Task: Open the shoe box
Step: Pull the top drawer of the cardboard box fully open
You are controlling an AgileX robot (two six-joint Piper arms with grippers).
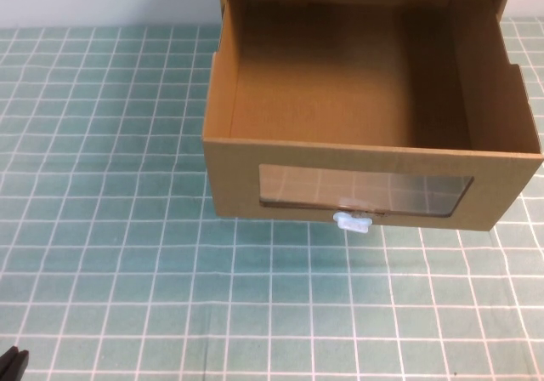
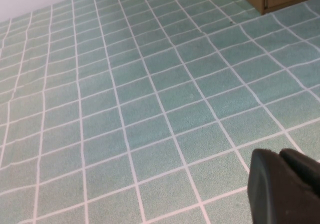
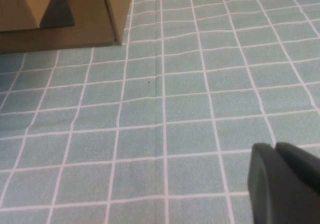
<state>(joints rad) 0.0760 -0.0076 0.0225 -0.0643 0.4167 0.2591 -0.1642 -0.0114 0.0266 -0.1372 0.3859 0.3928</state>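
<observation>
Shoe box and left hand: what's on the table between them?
Only bare green mat, seen in the high view. The left hand is at the near left corner, far from the shoe box; the right hand is low over mat.

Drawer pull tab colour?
White pull tab, best in the high view. Left gripper rests at the near-left edge; right gripper hangs over the mat beside the box.

The desk, covered in green with a white square grid, carries a brown cardboard shoe box toward its far right side, its drawer pulled open.
</observation>
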